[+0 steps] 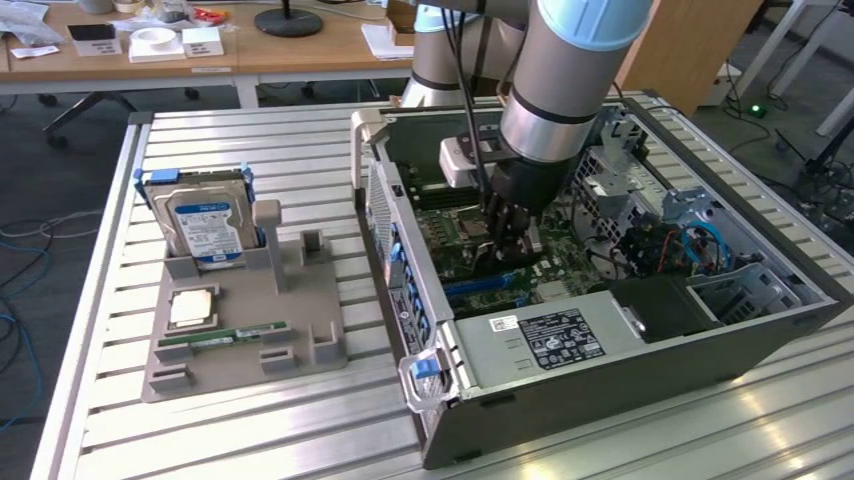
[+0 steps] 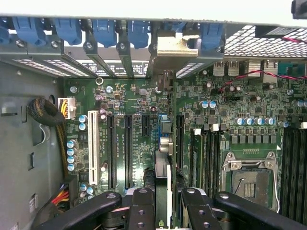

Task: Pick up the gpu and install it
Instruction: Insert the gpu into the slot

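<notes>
Judging from how things lie, the picking part of the task is done. The gpu [image 2: 163,165] is no more on the grey holder [image 1: 227,360] on the counter [image 1: 267,440], where the hard drive [image 1: 207,225] and the RAM stick [image 1: 220,338] rest. It is inside the open computer case [image 1: 534,390], above the motherboard [image 2: 144,100].

The claw [image 2: 163,199] is partly closed and has hold of the gpu. The card shows edge-on in the wrist view, and the dark fingers [image 2: 140,206] press on it from both sides. From the claw the card runs away toward the rear wall of the case. Its metal bracket [image 2: 175,47] is at that wall, among the blue slot clips.

The card stands upright and in line with one of the long black slots. What remains, I think, is the seating. Whether its lower edge sits in the slot or is just above it, I cannot tell.
</notes>
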